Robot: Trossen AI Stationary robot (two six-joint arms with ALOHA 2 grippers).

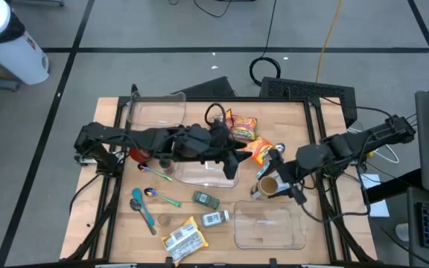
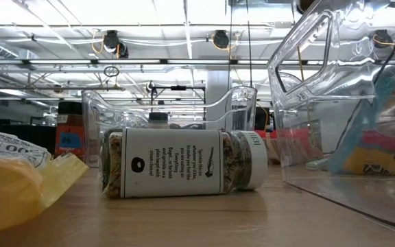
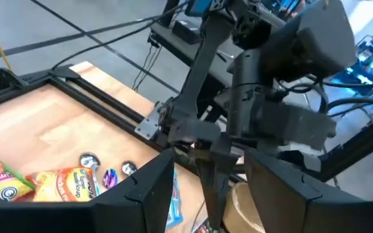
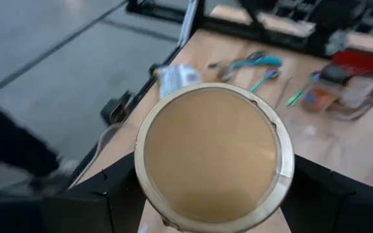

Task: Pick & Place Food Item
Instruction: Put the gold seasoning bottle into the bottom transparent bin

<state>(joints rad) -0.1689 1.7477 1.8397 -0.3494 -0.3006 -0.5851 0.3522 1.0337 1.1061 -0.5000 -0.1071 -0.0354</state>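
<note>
Spreading across most of the high view was the wooden table (image 1: 289, 123), ringed by a dark frame. A clear tub (image 1: 207, 173) sat at its middle, another clear tub (image 1: 155, 112) near the far left corner, and a clear tub (image 1: 269, 228) near the front right. The left gripper (image 1: 238, 158) hovered over the middle tub's right end, its fingers (image 3: 144, 194) partly apart with nothing between them. The right gripper (image 1: 275, 181) was clamped wide around a brown paper cup (image 1: 267, 186), which filled the right wrist view (image 4: 214, 155). Two orange noodle packets (image 1: 243, 128) lay just beyond the left gripper. A seasoning jar (image 2: 184, 163) lay on its side near the front edge.
</note>
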